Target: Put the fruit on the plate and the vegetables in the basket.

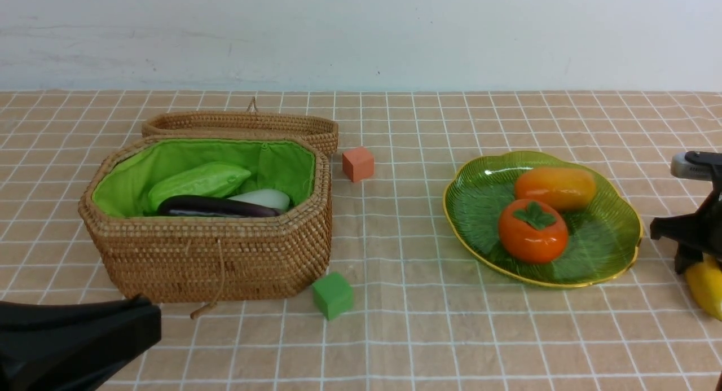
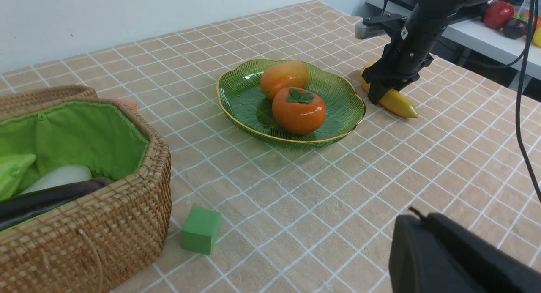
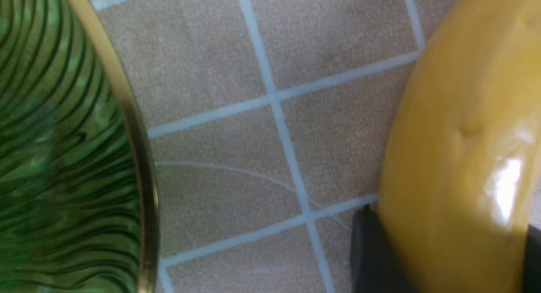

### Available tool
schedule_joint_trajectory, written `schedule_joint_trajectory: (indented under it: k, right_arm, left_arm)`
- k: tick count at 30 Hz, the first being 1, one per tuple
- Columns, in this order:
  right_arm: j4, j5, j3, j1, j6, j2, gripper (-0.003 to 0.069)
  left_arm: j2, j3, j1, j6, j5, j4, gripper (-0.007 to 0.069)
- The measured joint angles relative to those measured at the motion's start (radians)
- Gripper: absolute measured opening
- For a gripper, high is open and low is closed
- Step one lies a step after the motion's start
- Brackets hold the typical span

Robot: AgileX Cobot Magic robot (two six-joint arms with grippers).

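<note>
A bench (image 1: 428, 334) covered by a tan cloth with a white grid is seen, backed by a pale wall. Nearest on the left, the black body of the left pincer (image 1: 73, 340) is seen high over the cloth; its jaws are not shown, but it is taken as closed and nothing is seen in it. Just beyond it, a green cube (image 1: 332, 295) lies beside the near right corner of the basket (image 1: 214, 255), whose lid is laid back behind it. Inside the green lining, the eggplant (image 1: 217, 206) is laid in front, the radish (image 1: 264, 198) just behind it to the right, and the gourd (image 1: 198, 181) further back. At the right edge, the banana (image 1: 708, 284) is found on the cloth, just beside the plate (image 1: 479, 210) and outside it. The right pincer (image 2: 386, 90) is set around the banana, a dark finger at each side; the jaws press it. On the plate, the persimmon (image 1: 533, 230) is placed nearer and the mango (image 1: 555, 187) behind, touching it. Farther back, an orange cube (image 1: 357, 163) is seen right of the basket lid.
</note>
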State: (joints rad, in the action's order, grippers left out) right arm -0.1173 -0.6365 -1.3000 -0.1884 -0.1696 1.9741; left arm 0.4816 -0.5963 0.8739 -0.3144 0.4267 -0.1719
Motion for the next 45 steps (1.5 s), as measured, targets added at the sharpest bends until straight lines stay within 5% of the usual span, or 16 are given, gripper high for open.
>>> schedule_joint_trajectory:
  k: [5,11,23,30,33,40,42,45]
  right_arm:
    - [0.065,-0.114,0.008,0.022,-0.011,-0.132,0.0315]
    - [0.391,-0.065,0.007,0.196,0.177,-0.292,0.0315]
    - [0.462,0.079,0.009,0.17,-0.034,-0.102,0.0318]
    - [0.488,0.022,0.009,0.17,0.013,-0.158,0.0554]
    - [0.489,-0.052,0.009,0.17,0.063,-0.219,0.059]
    - [0.391,-0.288,0.053,0.17,0.134,-0.544,0.0365]
    - [0.349,-0.328,0.172,0.17,0.131,-0.742,0.0155]
    - [0.319,-0.348,0.322,0.17,0.13,-0.953,0.0009]
  left_arm:
    - [0.0,0.0,0.0,0.0,0.003,0.0,0.0013]
    - [0.0,0.0,0.0,0.0,0.002,-0.004,0.0015]
    - [0.0,0.0,0.0,0.0,0.01,-0.004,0.0022]
    - [0.0,0.0,0.0,0.0,0.034,-0.027,0.0029]
    - [0.0,0.0,0.0,0.0,0.039,-0.035,0.0029]
    - [-0.024,0.016,0.0,-0.05,0.011,-0.044,0.0008]
    - [-0.111,0.096,0.0,-0.101,-0.05,-0.046,-0.0013]
    - [-0.226,0.207,0.0,-0.117,-0.143,-0.07,-0.0013]
